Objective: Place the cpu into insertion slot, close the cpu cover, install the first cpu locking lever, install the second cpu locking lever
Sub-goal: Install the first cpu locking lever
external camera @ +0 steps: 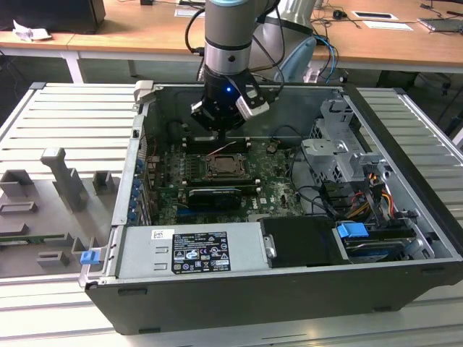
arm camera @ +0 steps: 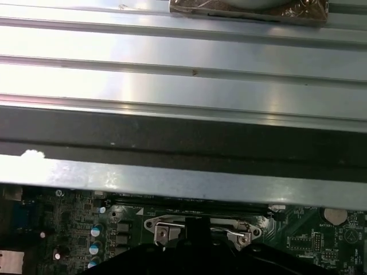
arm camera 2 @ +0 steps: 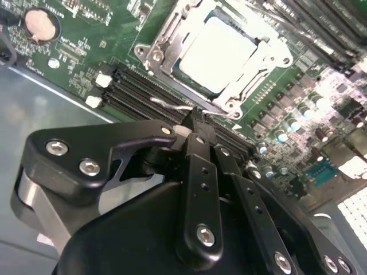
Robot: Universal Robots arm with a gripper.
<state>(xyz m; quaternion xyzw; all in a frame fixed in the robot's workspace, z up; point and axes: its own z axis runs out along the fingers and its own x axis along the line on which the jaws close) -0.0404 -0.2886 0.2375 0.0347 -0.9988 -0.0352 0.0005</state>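
Silvery-beige square chip with the metal top, the cpu (arm camera 2: 215,50), is already sitting in the square black-rimmed insertion slot (external camera: 225,168), just ahead of the fingertips in the second wrist view. The thin grey metal cpu cover (arm camera 2: 168,40) with the big window looks folded down flat around it. So my read is we're on the first locking lever: the thin bare-steel wire lever (arm camera 2: 170,103) runs along the near edge of the socket and passes right by the tip of the black two-finger gripper (arm camera 2: 192,121). The fingers look drawn fully together there, no gap I can see, but honestly I can't tell if the wire is actually pinched between them or just lying against the tip. Tip for doing this bit well, imo: the wire wants to follow its hinge arc, so sweep it down and sideways under its catch rather than mashing it straight into the green motherboard (arm camera 2: 74,54). Also keep the tips clear of the long black memory slots (arm camera 2: 135,91) that sit right beneath the hand. Pose-wise, in the exterior view the grey-and-silver arm (external camera: 228,40) drops pretty much straight down into the open dark-grey computer case (external camera: 253,300). The wrist is vertical and the gripper points down at the board, with the socket just off to one side below it rather than dead underneath.
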